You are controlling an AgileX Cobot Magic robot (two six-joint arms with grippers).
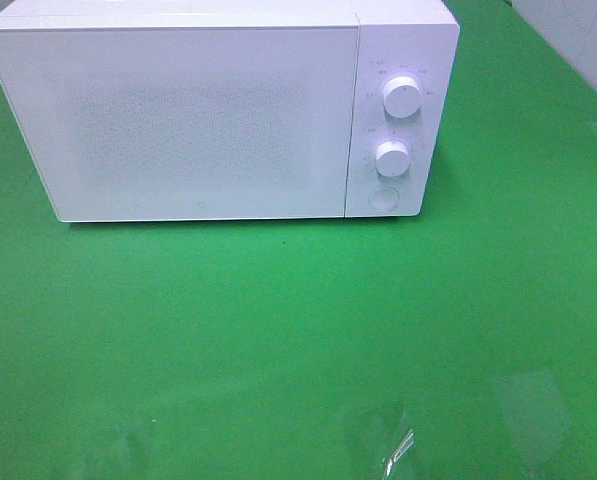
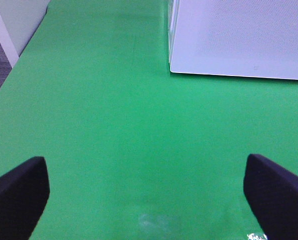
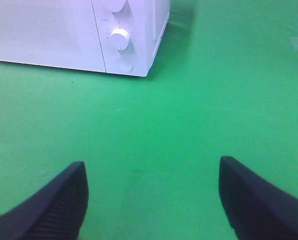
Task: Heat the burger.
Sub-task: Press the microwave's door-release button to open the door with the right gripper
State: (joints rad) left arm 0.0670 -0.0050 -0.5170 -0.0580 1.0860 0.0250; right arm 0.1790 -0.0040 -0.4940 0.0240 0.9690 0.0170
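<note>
White microwave [image 1: 198,120] stood shut, upper left, on green table [image 1: 278,340]; left gripper gaped wide, right gripper part open, both empty

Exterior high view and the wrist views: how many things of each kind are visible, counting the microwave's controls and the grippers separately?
Microwave: 1
Knobs: 2, the upper knob and the lower knob
Round button: 1
Grippers: 2, the left gripper and the right gripper, both open
Total: 6

A white microwave [image 1: 198,120] stands on the green tabletop [image 1: 278,340], its door [image 1: 178,125] shut. Beside the door, an upper knob [image 1: 402,97] sits above a lower knob [image 1: 391,157], and a round button [image 1: 383,198] lies below both.
</note>
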